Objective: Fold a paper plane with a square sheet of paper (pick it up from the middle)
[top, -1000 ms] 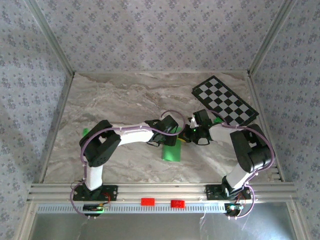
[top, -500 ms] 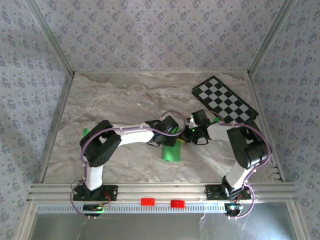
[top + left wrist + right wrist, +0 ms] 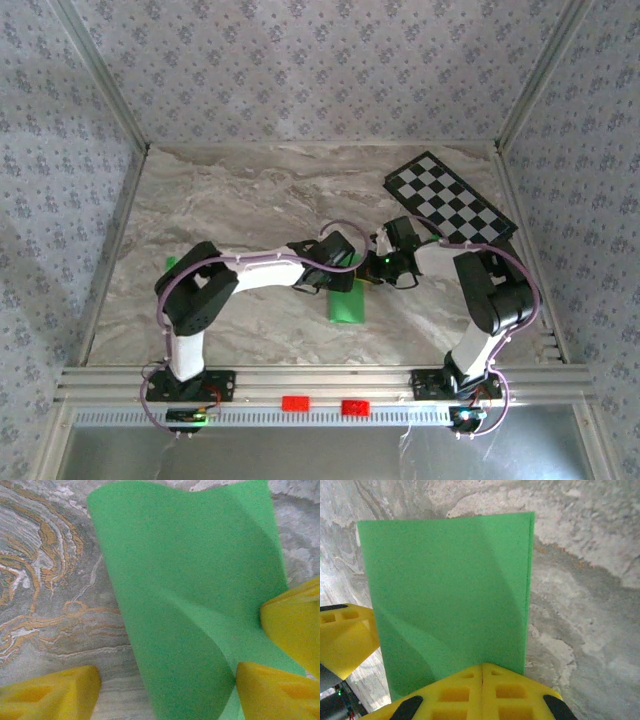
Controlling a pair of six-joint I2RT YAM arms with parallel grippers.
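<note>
The square sheet of paper (image 3: 450,590), bright green, is doubled into a smooth rectangle with a soft bulge, mid-table over the marble table (image 3: 250,200). I see the right gripper (image 3: 482,667) clamped on one edge. The left gripper (image 3: 165,690) has its jaws apart, straddling the sheet.

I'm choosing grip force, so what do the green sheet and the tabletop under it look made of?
The green sheet looks like thin matte paper: it bows in soft curves and shows a doubled edge. The tabletop looks like marble, though its grey-brown veining could be printed laminate.
</note>
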